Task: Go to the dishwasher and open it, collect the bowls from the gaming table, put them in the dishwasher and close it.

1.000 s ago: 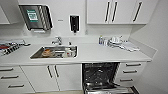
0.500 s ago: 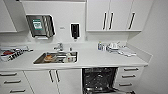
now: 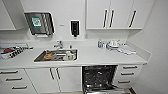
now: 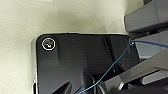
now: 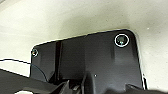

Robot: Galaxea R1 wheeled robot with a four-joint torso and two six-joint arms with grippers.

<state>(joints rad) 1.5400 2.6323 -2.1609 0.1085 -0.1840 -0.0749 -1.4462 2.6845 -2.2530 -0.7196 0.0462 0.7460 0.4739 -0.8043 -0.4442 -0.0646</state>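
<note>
The dishwasher (image 3: pixel 98 77) stands open under the white counter (image 3: pixel 100 57) in the head view, right of centre. Its dark interior with wire racks shows, and its door (image 3: pixel 106 89) is folded down at the picture's lower edge. The bowls and the gaming table are out of view. In both wrist views the robot's dark plate hangs over a pale speckled floor (image 4: pixel 22 20) (image 5: pixel 75 17).
A steel sink (image 3: pixel 56 55) holding some dishes sits left of the dishwasher, with a tap (image 3: pixel 58 45) behind it. Crockery (image 3: pixel 113 45) lies on the counter's right end and a rack (image 3: pixel 12 52) at far left. Drawers (image 3: pixel 127 74) and a side wall (image 3: pixel 157 62) flank the dishwasher's right.
The whole head picture has shifted: the counter and cabinets sit lower and slightly smaller, so the camera has moved. Nothing in the kitchen itself has changed.
</note>
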